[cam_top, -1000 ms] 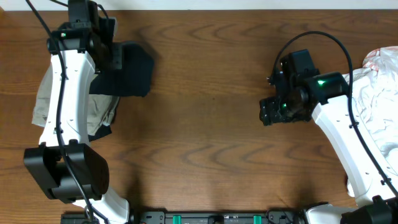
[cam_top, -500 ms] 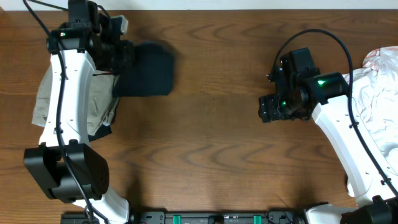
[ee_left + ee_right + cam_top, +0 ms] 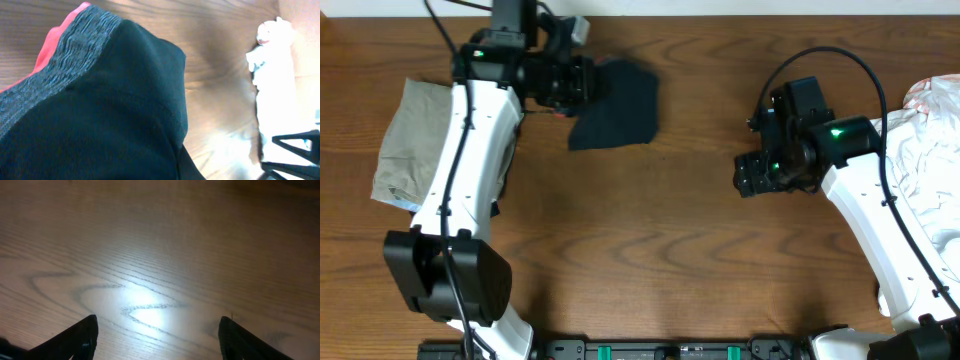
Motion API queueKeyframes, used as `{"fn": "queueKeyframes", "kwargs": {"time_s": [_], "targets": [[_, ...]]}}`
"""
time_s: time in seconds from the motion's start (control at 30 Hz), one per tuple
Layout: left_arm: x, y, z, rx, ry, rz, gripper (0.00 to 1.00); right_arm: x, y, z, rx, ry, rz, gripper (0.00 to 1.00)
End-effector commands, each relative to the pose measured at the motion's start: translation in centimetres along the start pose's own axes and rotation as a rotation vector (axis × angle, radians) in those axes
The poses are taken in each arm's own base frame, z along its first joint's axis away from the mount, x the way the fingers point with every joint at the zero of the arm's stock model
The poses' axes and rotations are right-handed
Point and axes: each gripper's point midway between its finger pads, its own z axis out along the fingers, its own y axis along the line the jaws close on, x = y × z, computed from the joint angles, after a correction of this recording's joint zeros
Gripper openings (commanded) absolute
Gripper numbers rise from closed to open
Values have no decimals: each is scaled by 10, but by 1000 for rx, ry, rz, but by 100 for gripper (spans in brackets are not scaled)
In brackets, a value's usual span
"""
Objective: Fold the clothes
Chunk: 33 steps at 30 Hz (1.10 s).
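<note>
Dark-grained brown wood runs across the whole table (image 3: 650, 230), glossy enough to throw back a bright patch of light under the right gripper (image 3: 157, 335). Its jaws stand spread with nothing between them, only bare board below. The left gripper (image 3: 582, 82) is clenched on the trousers (image 3: 620, 105), which spread from its fingers toward the right arm's side in a rough dark wedge. It seems to grasp them near the waist so the rest can be drawn out flat for folding; whether the cloth clears the wood I cannot tell. Close under that gripper's camera the fabric is soft matt black, bordered by a ribbed heather-grey waistband (image 3: 55, 70) with an orange-red edge (image 3: 57, 32). Outward of the left gripper, well apart, lies a crumpled khaki-grey garment (image 3: 405, 150); outward of the right gripper, a rumpled white heap (image 3: 935, 150)
</note>
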Motion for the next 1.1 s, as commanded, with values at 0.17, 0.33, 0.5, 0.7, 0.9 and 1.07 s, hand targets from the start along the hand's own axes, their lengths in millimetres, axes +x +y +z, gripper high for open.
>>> {"fn": "queueKeyframes", "kwargs": {"time_s": [0.17,0.33,0.5,0.7,0.9,1.07], "targets": [[8,-56,8,159,41,-43,6,-39,32,-8,-187,-156,-64,84],[4,-61,7,181,34,-91,6,-56,65,-10,-390,-200,-102,84],[-9,-84,1,310,16,-140,6,-67,70,0,-424,-214,-112,85],[-39,-114,-17,488,-47,-173,6,-85,85,5,-527,-262,-163,86],[-63,-111,-38,530,-114,-247,6,-118,68,1,-535,-374,-111,86],[-71,-118,-48,560,-139,-267,6,-149,52,-16,-533,-509,-79,89]]}}
